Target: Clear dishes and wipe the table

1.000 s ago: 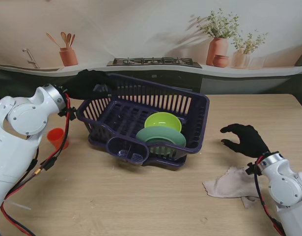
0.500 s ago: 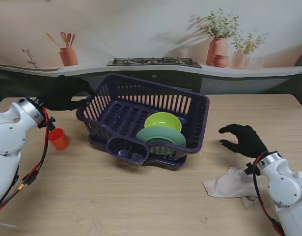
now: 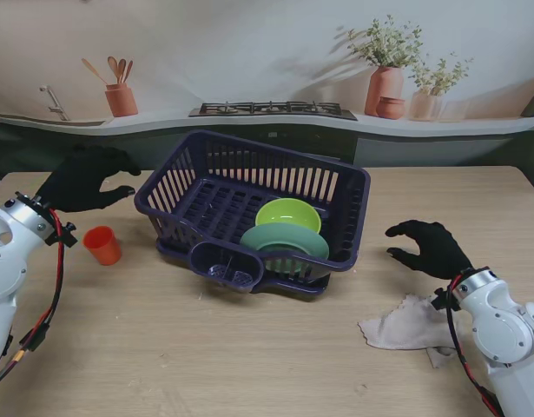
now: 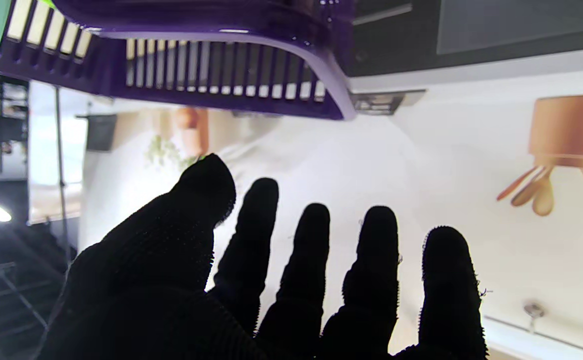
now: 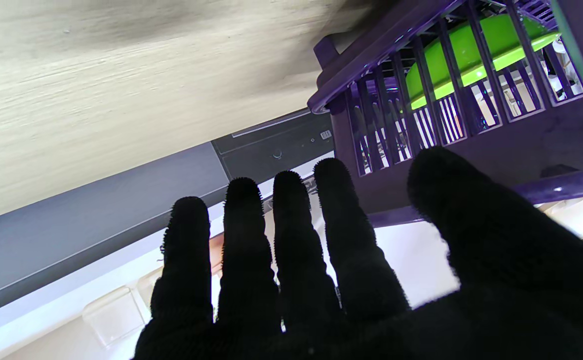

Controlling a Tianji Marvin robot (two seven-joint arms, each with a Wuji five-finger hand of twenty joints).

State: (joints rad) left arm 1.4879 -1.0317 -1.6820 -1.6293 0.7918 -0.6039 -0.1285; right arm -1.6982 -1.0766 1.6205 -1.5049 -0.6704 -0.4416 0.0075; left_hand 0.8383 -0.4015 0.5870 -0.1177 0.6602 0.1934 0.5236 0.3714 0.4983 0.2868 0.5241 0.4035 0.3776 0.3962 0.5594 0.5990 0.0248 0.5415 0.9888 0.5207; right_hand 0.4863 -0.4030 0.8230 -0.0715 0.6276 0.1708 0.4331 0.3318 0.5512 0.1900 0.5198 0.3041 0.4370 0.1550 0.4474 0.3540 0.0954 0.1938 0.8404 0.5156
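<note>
A green plate (image 3: 285, 241) and lime bowl (image 3: 287, 213) stand racked in the purple dish rack (image 3: 349, 187), apparently cleared. One orange cup (image 3: 102, 245) remains on the table (image 3: 206, 347), just left of the rack. The left hand (image 3: 86, 178) hovers beyond it, fingers spread, empty. The right hand (image 3: 431, 248), open, hangs near the beige cloth (image 3: 405, 323), seemingly poised for wiping.

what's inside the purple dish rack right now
The purple dish rack holds a lime green bowl and, nearer to me, a pale green plate. The plate hides the bowl's lower part. The front cutlery pocket looks empty.
</note>
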